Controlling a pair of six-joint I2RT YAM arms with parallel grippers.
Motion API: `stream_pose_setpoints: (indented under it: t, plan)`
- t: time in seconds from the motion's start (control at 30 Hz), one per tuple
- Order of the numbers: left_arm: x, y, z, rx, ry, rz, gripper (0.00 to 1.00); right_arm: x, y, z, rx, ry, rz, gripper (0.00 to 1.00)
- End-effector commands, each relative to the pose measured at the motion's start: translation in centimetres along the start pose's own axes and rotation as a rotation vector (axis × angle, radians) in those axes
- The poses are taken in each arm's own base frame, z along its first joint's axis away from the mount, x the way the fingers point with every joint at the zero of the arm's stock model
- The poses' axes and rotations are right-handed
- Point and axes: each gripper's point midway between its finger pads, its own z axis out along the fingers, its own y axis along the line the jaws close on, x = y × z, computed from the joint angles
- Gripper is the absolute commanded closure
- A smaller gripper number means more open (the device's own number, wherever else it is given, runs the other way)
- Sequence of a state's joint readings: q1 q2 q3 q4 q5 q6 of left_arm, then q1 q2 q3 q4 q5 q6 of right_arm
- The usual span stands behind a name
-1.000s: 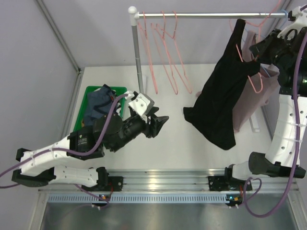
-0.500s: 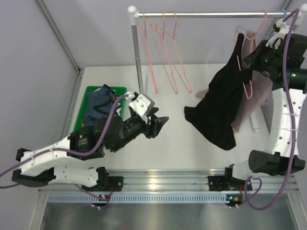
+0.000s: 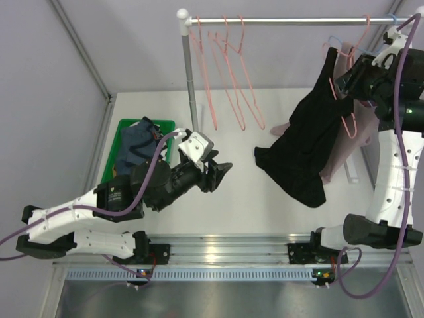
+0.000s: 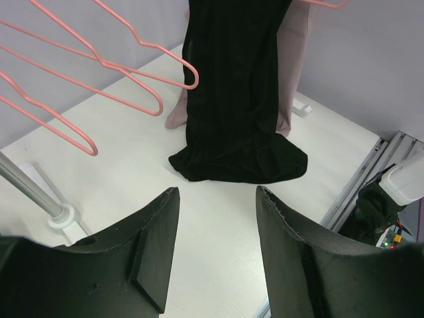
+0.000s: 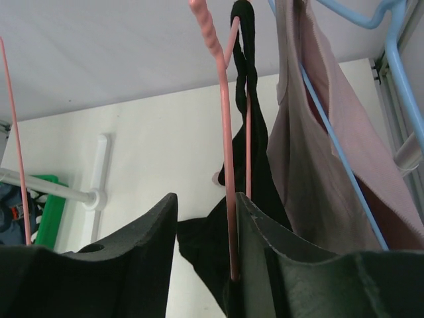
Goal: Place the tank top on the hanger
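White table (image 3: pixel 265 199) inside pale grey walls, w/ a metal rail (image 3: pixel 285 20) across the far side on an upright post. Three spare pink hangers (image 3: pixel 228 73) hang from the rail's left half.

Far right, the tank top (image 3: pixel 305 146) hangs black and limp from the hanger (image 3: pixel 349 122). Its strap hangs over the hanger's left arm, the body slants down to the left, and the hem pools on the table (left wrist view shows this best). Just behind it, the pink top (image 3: pixel 341 159) is on a light-blue hanger (image 5: pixel 331 132).

Right gripper (image 3: pixel 343 83) is raised at the hanger. Its fingers are parted and released; the hanger's wire runs between them, close against one pad, not pinched. Left gripper (image 3: pixel 222 173) hovers high over mid-table, well apart from the tank top, fingers spread, nothing between them.

Near left, a green bin (image 3: pixel 126 126) holds a blue-grey garment (image 3: pixel 136 142), partly hidden by the left arm.
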State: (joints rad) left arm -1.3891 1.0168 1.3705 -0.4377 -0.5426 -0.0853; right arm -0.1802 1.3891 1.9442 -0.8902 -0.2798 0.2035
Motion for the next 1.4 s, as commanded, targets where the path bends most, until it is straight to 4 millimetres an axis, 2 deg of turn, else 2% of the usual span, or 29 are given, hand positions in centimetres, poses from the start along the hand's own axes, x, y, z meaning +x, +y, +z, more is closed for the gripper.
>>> stream_pose_setpoints:
  t: [0.0,0.23,0.47,0.57,0.63,0.67,0.7,0.73,0.77,0.8,0.83,0.87,0.9,0.93,0.97,1.0,1.03,1.1,1.13,1.2,1.3,1.37]
  plan:
    - [-0.4,0.4,-0.4,-0.012,-0.017,-0.024,0.45,-1.9,0.0,-2.1,0.027,-0.078,-0.013,0.59]
    - [-0.2,0.7,-0.6,-0.025,-0.011,-0.025,0.45,-2.9,-0.4,-5.0,0.098,-0.117,-0.030,0.43]
    - [0.4,0.9,-0.5,-0.037,0.000,-0.024,0.45,-2.5,0.7,-7.9,0.079,-0.144,-0.028,0.37]
    - [0.6,0.9,-0.4,-0.042,0.003,-0.027,0.45,-1.8,2.4,-9.1,0.001,-0.147,-0.020,0.36]
    - [0.8,0.9,-0.3,-0.048,0.006,-0.028,0.45,-1.6,4.3,-10.6,-0.088,-0.169,-0.025,0.35]
    - [1.0,1.0,-0.3,-0.051,0.008,-0.032,0.45,-0.5,5.0,-10.5,-0.142,-0.142,-0.015,0.35]
    - [1.0,1.0,-0.2,-0.056,0.009,-0.034,0.45,-0.3,6.1,-12.0,-0.183,-0.169,-0.014,0.34]
    - [1.4,1.0,-0.1,-0.061,0.013,-0.036,0.45,-0.3,6.7,-12.5,-0.213,-0.193,-0.018,0.34]
    - [1.6,1.2,-0.1,-0.074,0.014,-0.041,0.45,1.1,6.6,-12.1,-0.225,-0.167,-0.006,0.34]
    - [1.8,1.3,-0.1,-0.080,0.017,-0.048,0.45,1.6,7.3,-13.8,-0.249,-0.197,-0.012,0.34]
    - [2.3,1.4,-0.1,-0.087,0.022,-0.050,0.45,1.9,7.4,-14.2,-0.257,-0.209,-0.009,0.34]
    - [2.4,1.6,-0.1,-0.103,0.020,-0.064,0.45,3.8,7.2,-13.5,-0.269,-0.168,0.009,0.35]
    - [2.7,1.8,-0.1,-0.113,0.022,-0.071,0.45,4.6,7.6,-14.8,-0.283,-0.184,0.009,0.35]
    - [3.3,2.0,0.0,-0.128,0.030,-0.082,0.45,6.4,7.0,-14.1,-0.271,-0.145,0.030,0.35]
    - [3.5,2.4,-0.1,-0.151,0.028,-0.091,0.45,7.3,6.8,-14.2,-0.266,-0.134,0.038,0.35]
    - [3.9,2.6,-0.1,-0.165,0.033,-0.096,0.45,8.1,7.0,-15.2,-0.270,-0.147,0.040,0.34]
    - [4.7,2.8,-0.2,-0.179,0.042,-0.110,0.45,10.0,6.4,-14.4,-0.258,-0.107,0.061,0.33]
    - [5.6,3.6,-0.4,-0.222,0.050,-0.129,0.46,11.9,6.2,-15.1,-0.255,-0.098,0.075,0.33]
    - [6.7,3.8,-0.7,-0.230,0.063,-0.131,0.46,13.7,5.7,-14.4,-0.246,-0.059,0.093,0.33]
    - [7.7,4.2,-1.0,-0.251,0.074,-0.165,0.46,15.4,5.2,-14.7,-0.226,-0.053,0.093,0.32]
    - [9.2,4.7,-1.8,-0.269,0.094,-0.194,0.46,18.2,4.1,-13.8,-0.188,0.016,0.092,0.32]
    - [9.7,5.2,-2.3,-0.285,0.090,-0.222,0.46,19.3,3.7,-13.3,-0.180,0.047,0.090,0.32]
